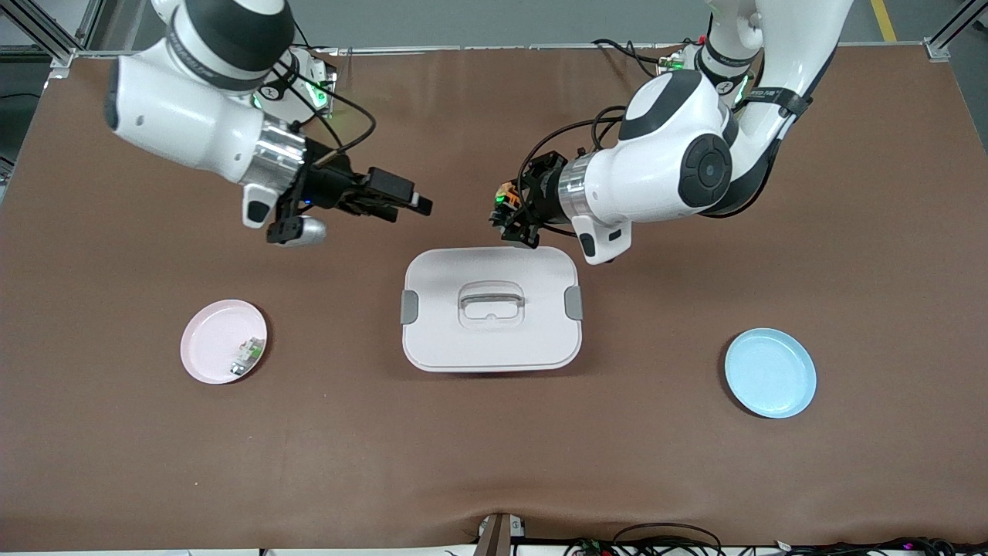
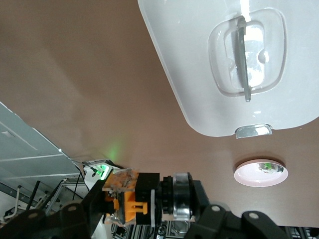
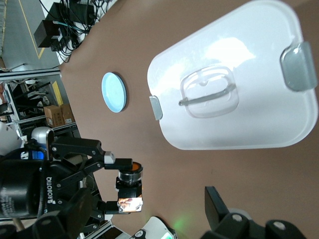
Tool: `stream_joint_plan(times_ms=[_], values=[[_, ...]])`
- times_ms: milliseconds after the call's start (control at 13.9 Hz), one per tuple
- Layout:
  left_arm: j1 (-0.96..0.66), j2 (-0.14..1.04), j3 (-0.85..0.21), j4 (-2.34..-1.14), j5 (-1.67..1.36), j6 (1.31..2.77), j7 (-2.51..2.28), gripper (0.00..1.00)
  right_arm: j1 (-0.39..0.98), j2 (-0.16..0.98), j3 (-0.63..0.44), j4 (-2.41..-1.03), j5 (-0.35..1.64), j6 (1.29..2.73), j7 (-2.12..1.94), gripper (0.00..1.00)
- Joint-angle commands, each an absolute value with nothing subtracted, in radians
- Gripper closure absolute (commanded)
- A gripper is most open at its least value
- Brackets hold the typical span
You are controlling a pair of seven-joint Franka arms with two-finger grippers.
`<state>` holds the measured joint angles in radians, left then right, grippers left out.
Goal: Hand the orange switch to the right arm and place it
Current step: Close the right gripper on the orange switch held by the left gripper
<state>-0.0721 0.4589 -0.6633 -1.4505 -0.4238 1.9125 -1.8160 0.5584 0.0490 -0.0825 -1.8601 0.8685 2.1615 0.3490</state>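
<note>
The orange switch [image 1: 505, 191] is a stubby black cylinder with an orange end. My left gripper [image 1: 512, 220] is shut on it and holds it in the air well above the table, by the edge of the white box that lies farther from the front camera. In the left wrist view the switch [image 2: 130, 199] lies lengthwise between the fingers. My right gripper [image 1: 409, 199] is open and points at the switch from the right arm's end, a short gap away. In the right wrist view the switch [image 3: 130, 183] sits ahead of my open right gripper [image 3: 149, 216], apart from it.
A white lidded box [image 1: 491, 340] with grey clips stands mid-table. A pink plate [image 1: 202, 328] holding a small green-white part [image 1: 245, 357] lies toward the right arm's end. An empty blue plate [image 1: 770, 373] lies toward the left arm's end.
</note>
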Motion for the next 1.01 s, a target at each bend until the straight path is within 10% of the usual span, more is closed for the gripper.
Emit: stream_joint_plan(times_ms=[0,937], values=[[-0.080,0.468,-0.663,-1.416,-0.445,1.908,-1.856,1.00,0.578,0.029,-0.092,-1.888,0.891,2.146,0.460,0.00],[-0.078,0.483,-0.658,-1.397,-0.522,1.910,-1.890,1.00,0.690,0.035,-0.092,-1.852,0.884,2.207,0.566,0.00]])
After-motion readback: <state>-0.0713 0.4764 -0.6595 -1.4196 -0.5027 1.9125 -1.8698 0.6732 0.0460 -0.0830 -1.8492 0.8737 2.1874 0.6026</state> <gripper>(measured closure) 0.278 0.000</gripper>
